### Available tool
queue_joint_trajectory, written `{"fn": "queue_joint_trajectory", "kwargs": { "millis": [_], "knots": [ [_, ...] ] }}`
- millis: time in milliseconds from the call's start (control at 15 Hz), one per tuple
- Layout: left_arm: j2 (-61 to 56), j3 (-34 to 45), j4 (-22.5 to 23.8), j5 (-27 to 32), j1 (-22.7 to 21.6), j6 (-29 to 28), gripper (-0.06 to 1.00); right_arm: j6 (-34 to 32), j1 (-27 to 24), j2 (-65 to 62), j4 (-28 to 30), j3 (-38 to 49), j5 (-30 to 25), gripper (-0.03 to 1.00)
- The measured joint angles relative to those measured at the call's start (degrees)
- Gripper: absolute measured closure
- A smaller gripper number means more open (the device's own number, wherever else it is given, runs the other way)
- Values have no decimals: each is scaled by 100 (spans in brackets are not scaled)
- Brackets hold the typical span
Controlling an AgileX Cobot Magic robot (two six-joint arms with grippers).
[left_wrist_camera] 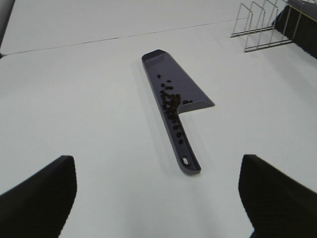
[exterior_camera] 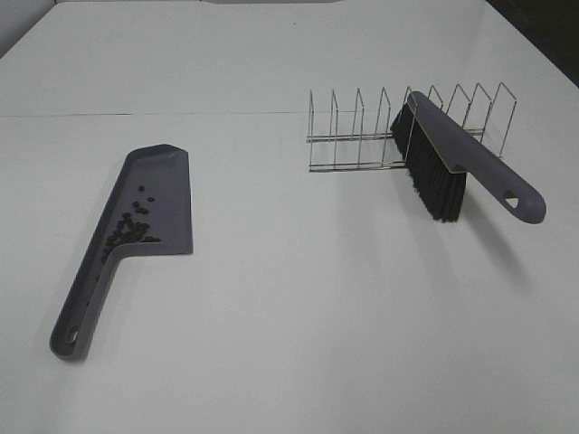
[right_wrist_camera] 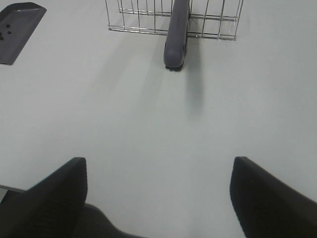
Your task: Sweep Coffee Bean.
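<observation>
Dustpan (exterior_camera: 136, 212) serves as the landmark: a grey scoop lying flat on the white worktop (exterior_camera: 298, 325), its handle end nearest the robot and its wide mouth pointing right. Coffee beans (exterior_camera: 131, 228) lie inside it, bunched where the pan narrows into the handle, with a few strays further up the pan and, as the left wrist view shows, several (left_wrist_camera: 177, 133) down along the handle channel.

The left hand (left_wrist_camera: 158, 198) appears only in its own wrist view, short of the dustpan's handle; its two dark fingers (left_wrist_camera: 39, 198) stand wide apart with bare worktop between them, gripping nothing. The right hand (right_wrist_camera: 158, 198) is likewise seen only by its own camera, well to the right of the dustpan, fingers (right_wrist_camera: 270, 198) spread wide and holding nothing. The high camera shows neither hand.

Beyond and to the right of the dustpan stands a wire rack (exterior_camera: 362, 131), with a brush (exterior_camera: 452, 158) resting in it, black bristles down and grey handle sticking out toward the robot. The right wrist view shows that handle end-on (right_wrist_camera: 177, 37) and just a corner of the dustpan (right_wrist_camera: 17, 29); the left wrist view catches only a corner of the rack (left_wrist_camera: 260, 25).
</observation>
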State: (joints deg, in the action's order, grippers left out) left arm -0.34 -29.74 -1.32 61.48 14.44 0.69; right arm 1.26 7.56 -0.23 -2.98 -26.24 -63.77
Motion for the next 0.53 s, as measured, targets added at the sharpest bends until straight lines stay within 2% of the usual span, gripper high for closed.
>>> {"fn": "queue_joint_trajectory", "kwargs": {
  "millis": [333, 533],
  "knots": [
    [0, 0, 0, 0, -1163, 11, 13, 0, 0, 0, 0, 0, 0, 29],
    [0, 0, 0, 0, -1421, 11, 13, 0, 0, 0, 0, 0, 0, 29]
  ]
}}
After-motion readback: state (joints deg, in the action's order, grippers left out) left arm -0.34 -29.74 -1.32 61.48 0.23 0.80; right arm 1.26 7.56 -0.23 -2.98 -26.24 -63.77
